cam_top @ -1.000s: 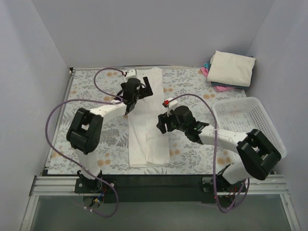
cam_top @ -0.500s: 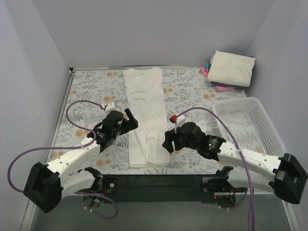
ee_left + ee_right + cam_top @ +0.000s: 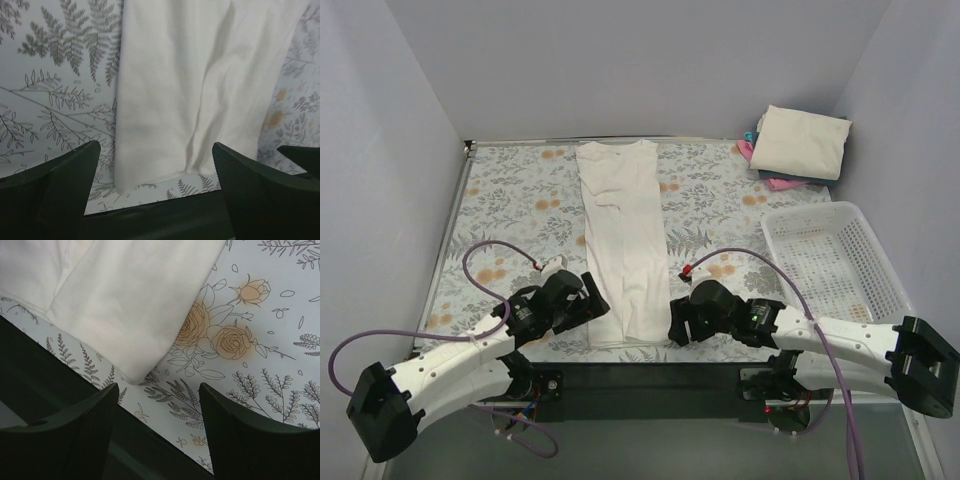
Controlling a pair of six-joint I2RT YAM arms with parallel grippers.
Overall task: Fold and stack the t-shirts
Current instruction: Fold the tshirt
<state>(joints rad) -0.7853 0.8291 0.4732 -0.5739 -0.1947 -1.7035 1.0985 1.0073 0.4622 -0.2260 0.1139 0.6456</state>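
A cream t-shirt (image 3: 623, 240), folded into a long narrow strip, lies down the middle of the floral table. My left gripper (image 3: 592, 296) is open and empty beside its near left corner. My right gripper (image 3: 674, 325) is open and empty beside its near right corner. The left wrist view shows the shirt's hem (image 3: 200, 90) between the open fingers (image 3: 260, 195), the gripper midpoint (image 3: 156, 186) just short of it. The right wrist view shows the hem corner (image 3: 125, 305) ahead of my open gripper (image 3: 159, 425). A folded cream shirt (image 3: 801, 141) tops a stack with pink and blue edges.
A white lattice basket (image 3: 835, 262) stands at the right, close to my right arm. The table's dark front edge (image 3: 640, 365) runs right below both grippers. The purple cables (image 3: 500, 250) loop over both arms.
Both arms have pulled back from the shirt's middle and far part to its near hem. The shirt now lies uncovered along its full length.
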